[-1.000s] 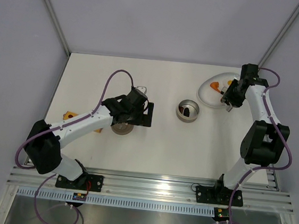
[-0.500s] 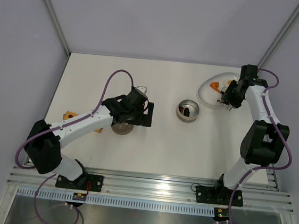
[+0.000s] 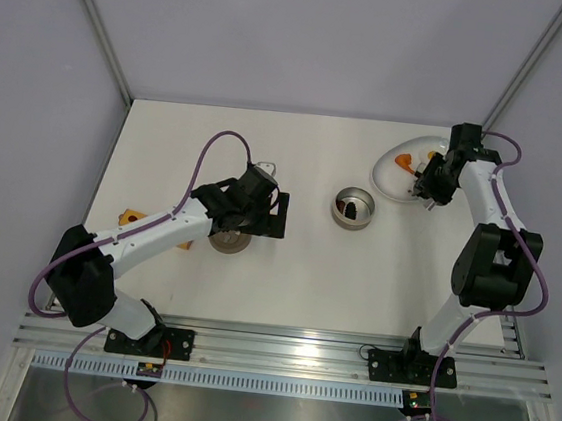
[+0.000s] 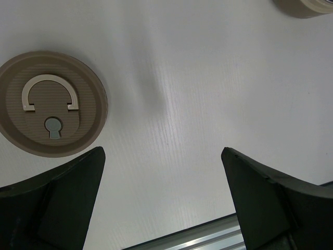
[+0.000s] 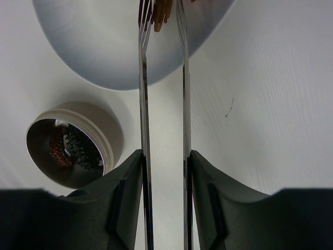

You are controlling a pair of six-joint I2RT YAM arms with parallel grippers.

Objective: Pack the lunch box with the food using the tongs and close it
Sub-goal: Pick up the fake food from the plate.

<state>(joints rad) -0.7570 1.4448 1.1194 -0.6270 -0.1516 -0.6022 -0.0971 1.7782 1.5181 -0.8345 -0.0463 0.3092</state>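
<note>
Right fingers [image 5: 125, 182]: squeeze the tongs [image 5: 143, 104], tips around brown food [image 5: 161, 13] on the plate [image 5: 104, 52], top.
Left fingers [image 4: 73, 192]: wide apart, ready near the lid [image 4: 52, 104].
Lunch box [image 5: 110, 136]: open, lower left, for food.

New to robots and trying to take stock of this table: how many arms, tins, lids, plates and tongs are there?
Arms: 2 (left arm, right arm)
Tin: 1
Lid: 1
Plate: 1
Tongs: 1
Total: 6
</note>
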